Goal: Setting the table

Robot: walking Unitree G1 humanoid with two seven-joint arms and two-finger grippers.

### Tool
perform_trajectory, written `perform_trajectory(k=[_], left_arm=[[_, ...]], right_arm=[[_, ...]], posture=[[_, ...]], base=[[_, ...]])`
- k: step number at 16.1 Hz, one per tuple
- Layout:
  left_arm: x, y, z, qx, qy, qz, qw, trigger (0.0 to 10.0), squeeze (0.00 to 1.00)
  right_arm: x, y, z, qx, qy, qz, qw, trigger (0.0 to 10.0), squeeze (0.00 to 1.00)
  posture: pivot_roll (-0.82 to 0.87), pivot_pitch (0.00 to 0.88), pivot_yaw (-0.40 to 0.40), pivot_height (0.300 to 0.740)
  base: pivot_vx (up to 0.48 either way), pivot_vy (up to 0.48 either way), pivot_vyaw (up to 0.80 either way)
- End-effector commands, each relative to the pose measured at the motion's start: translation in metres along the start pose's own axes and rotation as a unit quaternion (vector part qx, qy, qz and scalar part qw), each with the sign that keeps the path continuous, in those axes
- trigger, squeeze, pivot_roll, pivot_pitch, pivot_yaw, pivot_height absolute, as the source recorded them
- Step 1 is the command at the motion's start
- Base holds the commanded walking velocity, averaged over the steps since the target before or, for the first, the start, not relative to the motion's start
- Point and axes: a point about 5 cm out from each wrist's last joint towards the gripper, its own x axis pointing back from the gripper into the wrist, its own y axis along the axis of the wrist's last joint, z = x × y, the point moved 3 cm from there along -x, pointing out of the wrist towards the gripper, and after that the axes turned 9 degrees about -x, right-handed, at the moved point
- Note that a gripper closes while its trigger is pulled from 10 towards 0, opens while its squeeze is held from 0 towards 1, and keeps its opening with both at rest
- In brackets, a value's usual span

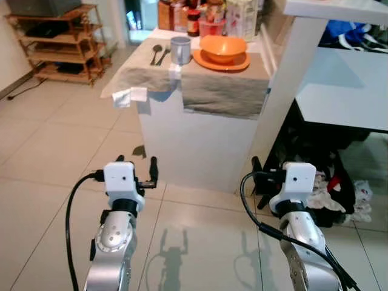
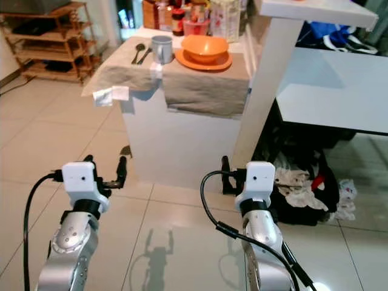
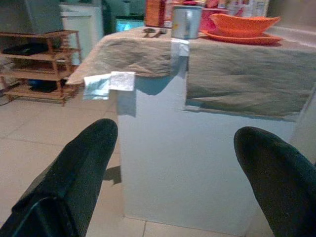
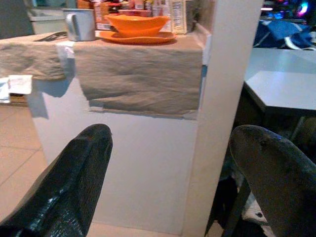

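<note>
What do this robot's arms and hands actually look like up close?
Each arm is a rounded silver tube ending in a white boxy wrist block with a small dark dot. A black cable loops out beside each block. The left gripper and right gripper each have two long black fingers, blunt-tipped with a matte, slightly textured surface.

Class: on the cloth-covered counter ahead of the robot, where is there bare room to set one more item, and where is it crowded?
Free: the cloth left of the cutlery, toward the hanging corner. Crowded: the mug beside the plate and bowl, and the jars and boxes packed at the back.
</note>
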Motion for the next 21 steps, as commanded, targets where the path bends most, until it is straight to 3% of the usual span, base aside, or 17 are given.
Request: perform_trajectory(k=[1,5,21], left_arm=[[-0.049,0.033,-0.023,-0.031,-0.121,-0.036,0.992,10.0,0.0],[-0.05,0.036,-0.023,-0.03,-0.12,-0.045,0.991,10.0,0.0],[-0.049,0.044,-0.033,-0.038,-0.154,-0.065,0.985,10.0,0.0]], right_arm=[[-0.056,-0.001,0.021,0.017,0.063,0.039,0.997,10.0,0.0],[-0.057,-0.002,0.021,0.018,0.064,0.041,0.997,10.0,0.0],[-0.059,-0.004,0.024,0.019,0.068,0.043,0.997,10.0,0.0]], posture=[[-0.03,0.0,0.076,0.74],[-0.03,0.0,0.076,0.74],[-0.02,0.0,0.079,0.74]], base=[[0.401,0.266,0.0],[0.398,0.269,0.0],[0.442,0.0,0.0]])
